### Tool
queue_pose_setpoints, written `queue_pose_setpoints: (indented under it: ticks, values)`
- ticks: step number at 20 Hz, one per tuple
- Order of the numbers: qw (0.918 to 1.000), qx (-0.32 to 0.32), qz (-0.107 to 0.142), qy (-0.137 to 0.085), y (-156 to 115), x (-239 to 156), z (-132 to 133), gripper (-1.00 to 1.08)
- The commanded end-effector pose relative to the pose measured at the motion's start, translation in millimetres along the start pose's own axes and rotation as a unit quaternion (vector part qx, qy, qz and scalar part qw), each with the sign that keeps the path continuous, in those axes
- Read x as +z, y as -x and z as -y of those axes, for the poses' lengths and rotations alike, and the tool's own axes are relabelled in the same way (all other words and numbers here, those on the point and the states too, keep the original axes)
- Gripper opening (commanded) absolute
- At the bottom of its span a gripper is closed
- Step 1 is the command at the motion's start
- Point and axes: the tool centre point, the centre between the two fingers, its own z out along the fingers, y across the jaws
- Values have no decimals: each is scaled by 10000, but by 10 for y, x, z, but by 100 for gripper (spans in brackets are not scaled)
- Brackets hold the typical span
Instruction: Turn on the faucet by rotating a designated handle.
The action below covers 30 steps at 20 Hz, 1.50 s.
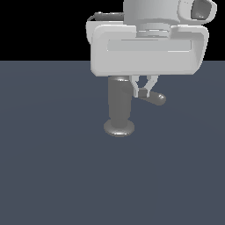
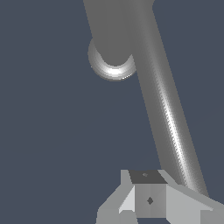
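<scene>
— Where did we stand?
— Our gripper (image 1: 145,91) hung beside the faucet (image 1: 119,105), its fingers drawn nearly together at the handle (image 1: 156,98), which stuck out toward the exterior view's right. Whether they truly pinched it, we couldn't tell.
— And next?
— We judged a sideways sweep was needed.

The exterior view looks level and slightly downward across the bench (image 1: 52,176), close in, so the arm's wrist housing fills the upper frame against a black background. The wrist view looks steeply down past the end effector (image 2: 148,199) from very near, with only the bench surface behind. Both views share the faucet (image 1: 119,107) with its round foot (image 2: 113,65), the handle (image 1: 154,97) and the end effector's fingers (image 1: 143,91).
</scene>
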Motion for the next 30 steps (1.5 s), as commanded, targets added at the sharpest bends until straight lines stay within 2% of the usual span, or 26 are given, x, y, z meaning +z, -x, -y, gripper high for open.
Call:
queue_pose_setpoints:
  ticks: [1, 21, 22, 23, 30]
  values:
    - [10000, 10, 93, -6, -2, 104, -136, -100]
    - [10000, 10, 93, -6, -151, 107, -1012, -100]
    - [10000, 10, 93, -6, -151, 107, -1012, -100]
    - [9998, -195, -54, 42, -297, -16, -828, -100]
    - [9998, -168, -34, 36, -467, 2, -982, -100]
